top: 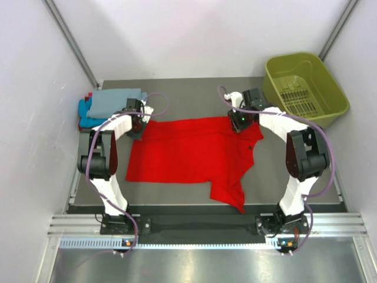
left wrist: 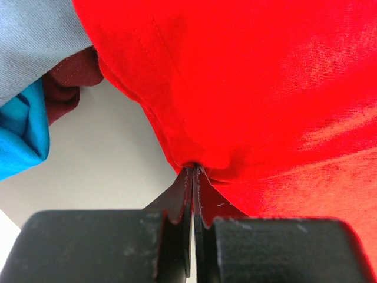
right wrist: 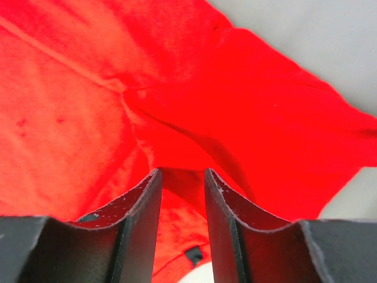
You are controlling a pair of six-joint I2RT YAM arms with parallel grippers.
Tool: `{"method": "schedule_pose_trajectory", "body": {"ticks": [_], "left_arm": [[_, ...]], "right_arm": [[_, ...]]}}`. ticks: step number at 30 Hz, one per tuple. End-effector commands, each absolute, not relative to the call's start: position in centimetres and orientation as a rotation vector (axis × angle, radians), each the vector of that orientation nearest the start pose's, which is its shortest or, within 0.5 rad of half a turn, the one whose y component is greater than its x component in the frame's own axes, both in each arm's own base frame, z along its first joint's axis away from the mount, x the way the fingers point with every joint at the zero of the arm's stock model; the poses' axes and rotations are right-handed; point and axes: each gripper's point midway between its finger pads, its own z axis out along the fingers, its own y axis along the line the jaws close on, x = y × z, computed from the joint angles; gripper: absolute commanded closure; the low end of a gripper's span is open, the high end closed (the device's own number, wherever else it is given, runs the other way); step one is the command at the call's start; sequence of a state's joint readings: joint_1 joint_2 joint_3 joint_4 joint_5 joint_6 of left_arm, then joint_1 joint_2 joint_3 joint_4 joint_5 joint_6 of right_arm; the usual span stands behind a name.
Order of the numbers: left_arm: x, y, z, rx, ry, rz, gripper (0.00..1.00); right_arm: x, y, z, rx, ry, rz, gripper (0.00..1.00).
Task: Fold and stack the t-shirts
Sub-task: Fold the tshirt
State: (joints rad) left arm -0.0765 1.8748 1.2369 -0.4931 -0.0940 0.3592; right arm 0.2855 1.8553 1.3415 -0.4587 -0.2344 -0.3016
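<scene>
The left pincer (left wrist: 193, 170) is pressed together on the far left corner of the red shirt (top: 182, 156). The right pincer (right wrist: 182, 174), its jaws narrowed but not touching, hovers empty above the shirt by the far edge near the right end. From both, the shirt spreads toward the arm bases — long axis left to right on the table (top: 188, 94). The grey-blue shirt (top: 118, 100), lying on the turquoise shirt (top: 87, 115), sits just beyond the left pincer — the nearer arm for stacking.
</scene>
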Motion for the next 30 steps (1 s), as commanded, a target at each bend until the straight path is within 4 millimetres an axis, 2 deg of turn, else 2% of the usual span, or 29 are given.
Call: {"method": "schedule_pose_trajectory", "body": {"ticks": [1, 11, 20, 24, 30], "left_arm": [[41.3, -0.9, 2.8, 0.534, 2.63, 0.173, 1.0], [41.3, -0.9, 2.8, 0.536, 2.628, 0.172, 1.0], [41.1, -1.1, 2.7, 0.533, 2.63, 0.166, 1.0], [41.2, -1.1, 2.8, 0.53, 2.628, 0.168, 1.0], [41.6, -0.7, 3.5, 0.531, 2.616, 0.196, 1.0]], "right_arm": [[40.4, 17.0, 8.7, -0.833, 2.353, 0.359, 0.64], [38.8, 18.2, 7.5, -0.869, 2.368, 0.382, 0.64], [37.2, 19.0, 7.7, -0.891, 2.378, 0.426, 0.64], [36.8, 19.5, 8.9, -0.913, 2.358, 0.463, 0.65], [38.5, 19.5, 13.2, -0.845, 2.267, 0.421, 0.64]]}}
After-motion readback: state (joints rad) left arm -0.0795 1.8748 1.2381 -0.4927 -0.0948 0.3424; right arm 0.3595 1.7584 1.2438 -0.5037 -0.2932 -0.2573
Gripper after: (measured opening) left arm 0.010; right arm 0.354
